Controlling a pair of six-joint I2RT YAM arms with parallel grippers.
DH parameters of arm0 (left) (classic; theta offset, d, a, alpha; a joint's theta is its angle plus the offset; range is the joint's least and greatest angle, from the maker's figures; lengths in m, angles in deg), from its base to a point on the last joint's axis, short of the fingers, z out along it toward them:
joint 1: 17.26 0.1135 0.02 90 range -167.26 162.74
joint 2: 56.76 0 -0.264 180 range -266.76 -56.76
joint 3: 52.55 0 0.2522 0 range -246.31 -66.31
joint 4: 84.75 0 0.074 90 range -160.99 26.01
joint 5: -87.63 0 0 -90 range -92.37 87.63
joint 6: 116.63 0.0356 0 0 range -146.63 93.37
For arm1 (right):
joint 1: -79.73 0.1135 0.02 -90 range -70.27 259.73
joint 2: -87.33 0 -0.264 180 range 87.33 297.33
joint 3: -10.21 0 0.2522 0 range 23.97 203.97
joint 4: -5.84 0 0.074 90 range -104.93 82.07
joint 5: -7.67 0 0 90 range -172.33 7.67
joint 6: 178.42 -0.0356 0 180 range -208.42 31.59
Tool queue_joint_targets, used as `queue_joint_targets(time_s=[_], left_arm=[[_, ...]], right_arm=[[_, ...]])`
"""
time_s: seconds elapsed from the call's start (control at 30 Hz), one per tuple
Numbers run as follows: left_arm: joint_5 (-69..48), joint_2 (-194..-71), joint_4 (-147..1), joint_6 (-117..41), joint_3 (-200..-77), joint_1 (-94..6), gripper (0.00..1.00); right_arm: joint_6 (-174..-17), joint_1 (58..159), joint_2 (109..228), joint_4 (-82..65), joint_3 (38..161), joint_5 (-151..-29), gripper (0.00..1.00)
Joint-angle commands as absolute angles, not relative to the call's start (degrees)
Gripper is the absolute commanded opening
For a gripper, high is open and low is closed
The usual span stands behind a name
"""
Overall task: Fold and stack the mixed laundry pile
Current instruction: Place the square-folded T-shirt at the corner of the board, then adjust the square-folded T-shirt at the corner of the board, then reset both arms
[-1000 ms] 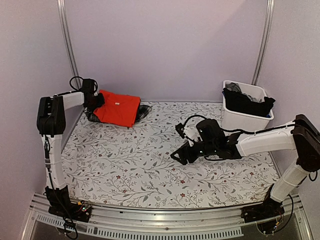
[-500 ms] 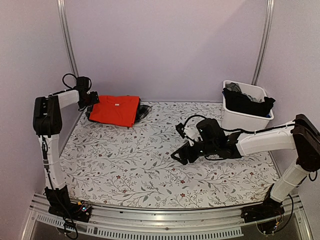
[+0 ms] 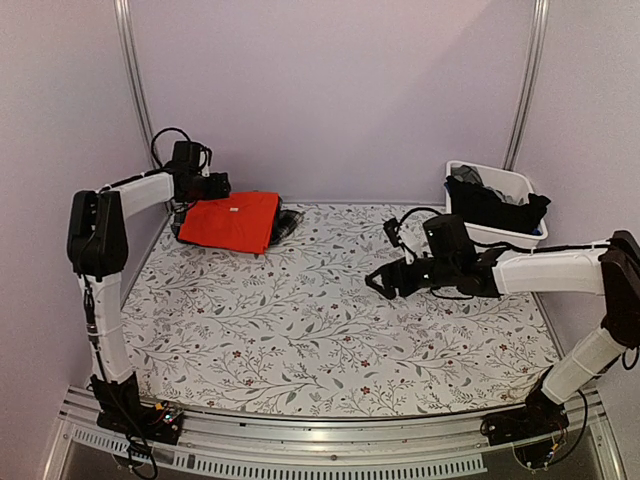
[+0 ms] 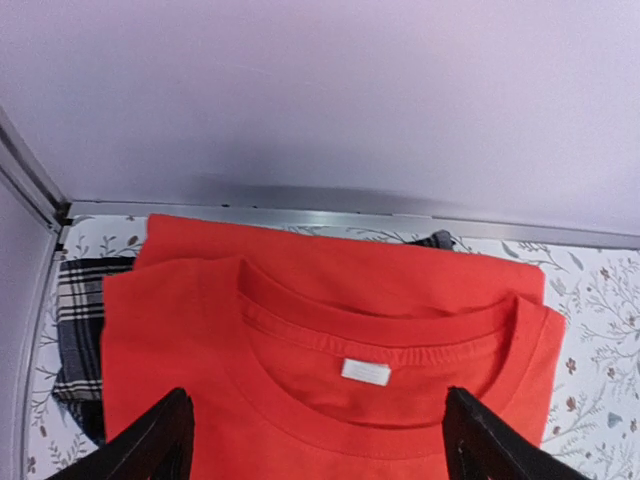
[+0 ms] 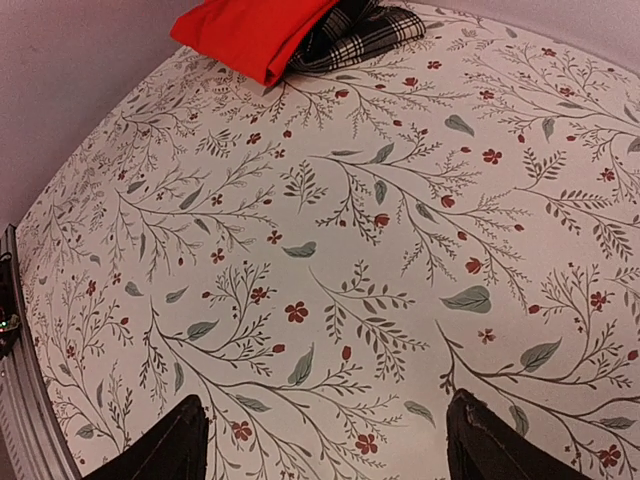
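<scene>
My left wrist and top views show the white label [image 4: 365, 372] on the orange-red shirt [image 4: 300, 300]. Overhead: left fingers [image 3: 218, 186] released above its far edge; right fingers [image 3: 380, 283] released, empty, well right.

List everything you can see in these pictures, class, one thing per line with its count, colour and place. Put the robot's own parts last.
orange-red T-shirt: one, folded, far left corner of the table, on top of the plaid garment
plaid garment: one, black and white, under the T-shirt, showing at its sides
dark garments: black and grey, number unclear, heaped in the bin
bin: one, white, far right of the table
tablecloth: one, white with a floral print, covering the table
metal posts: two, silver, upright against the back wall
left arm: one, white and black, jaws open above the middle of the T-shirt's far edge, holding nothing
right arm: one, white and black, jaws open above the tablecloth right of the middle, holding nothing
</scene>
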State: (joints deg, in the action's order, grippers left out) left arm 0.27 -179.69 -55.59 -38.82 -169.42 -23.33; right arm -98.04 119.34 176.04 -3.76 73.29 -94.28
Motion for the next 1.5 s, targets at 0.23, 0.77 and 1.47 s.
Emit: queue_joint_targets(time_s=[0.23,0.77,1.47], left_arm=[[0.38,-195.69,-52.75,-45.15,-177.34,-21.81,0.95],[4.30,-174.11,-55.82,-47.29,-170.17,-21.75,1.00],[0.25,-142.47,-56.27,-49.03,-142.96,-32.55,1.00]], right_arm=[[-101.04,109.96,166.52,-4.43,67.86,-98.23,0.82],[-101.82,94.29,150.59,-12.32,71.53,-96.53,0.99],[-95.19,75.79,176.49,-32.09,107.04,-88.18,0.99]])
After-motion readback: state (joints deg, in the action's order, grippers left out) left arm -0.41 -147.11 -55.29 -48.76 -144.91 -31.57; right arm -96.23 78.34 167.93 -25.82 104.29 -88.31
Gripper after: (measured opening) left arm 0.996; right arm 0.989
